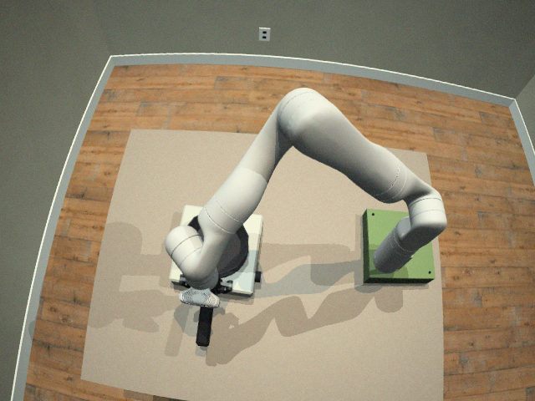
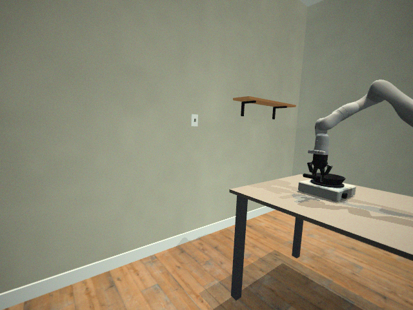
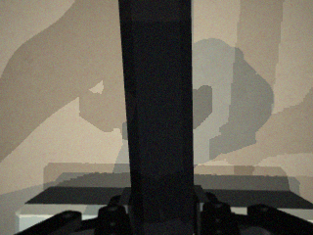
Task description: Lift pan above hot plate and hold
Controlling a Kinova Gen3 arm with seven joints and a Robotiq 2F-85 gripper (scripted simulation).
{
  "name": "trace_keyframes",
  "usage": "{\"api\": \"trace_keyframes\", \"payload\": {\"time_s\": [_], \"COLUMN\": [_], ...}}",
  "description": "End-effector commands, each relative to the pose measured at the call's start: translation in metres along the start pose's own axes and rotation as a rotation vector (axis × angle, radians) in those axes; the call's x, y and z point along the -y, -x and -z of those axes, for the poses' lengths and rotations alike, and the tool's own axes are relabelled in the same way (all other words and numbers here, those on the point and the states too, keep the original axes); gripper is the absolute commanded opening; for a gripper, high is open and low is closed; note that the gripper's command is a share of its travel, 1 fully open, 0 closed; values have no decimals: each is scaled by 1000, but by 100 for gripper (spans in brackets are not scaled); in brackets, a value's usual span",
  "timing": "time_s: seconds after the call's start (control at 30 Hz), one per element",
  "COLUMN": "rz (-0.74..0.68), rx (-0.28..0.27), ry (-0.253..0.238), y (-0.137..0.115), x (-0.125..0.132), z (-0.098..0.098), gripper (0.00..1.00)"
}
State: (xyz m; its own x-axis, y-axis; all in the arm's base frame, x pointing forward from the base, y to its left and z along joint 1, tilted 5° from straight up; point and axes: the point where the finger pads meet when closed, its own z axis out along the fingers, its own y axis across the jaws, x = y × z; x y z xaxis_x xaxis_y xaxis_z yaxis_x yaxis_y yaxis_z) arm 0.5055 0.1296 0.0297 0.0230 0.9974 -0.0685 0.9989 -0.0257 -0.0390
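The black pan (image 2: 328, 180) sits on the white hot plate on the table; the hot plate also shows in the side view (image 2: 326, 190). The pan's bowl (image 1: 235, 252) is mostly hidden under my arm in the overhead view. Its long black handle (image 1: 204, 324) sticks out past the plate's front edge and fills the middle of the wrist view (image 3: 156, 113). My gripper (image 1: 205, 290) points straight down and is shut on the handle near the pan's rim; it also shows in the side view (image 2: 319, 174). The finger pads press both sides of the handle.
A green square block (image 1: 397, 246) under my arm's base stands at the table's right. A wooden wall shelf (image 2: 263, 101) hangs on the back wall, far from the arm. The hot plate has a dark knob on its right side (image 2: 345, 195) in the overhead view.
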Motion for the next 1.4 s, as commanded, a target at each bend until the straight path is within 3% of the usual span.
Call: {"api": "trace_keyframes", "payload": {"time_s": [0.0, 1.37], "rz": [0, 0], "rx": [0, 0], "ry": [1, 1], "y": [0, 0], "x": [0, 0], "z": [0, 6], "gripper": [0, 0]}}
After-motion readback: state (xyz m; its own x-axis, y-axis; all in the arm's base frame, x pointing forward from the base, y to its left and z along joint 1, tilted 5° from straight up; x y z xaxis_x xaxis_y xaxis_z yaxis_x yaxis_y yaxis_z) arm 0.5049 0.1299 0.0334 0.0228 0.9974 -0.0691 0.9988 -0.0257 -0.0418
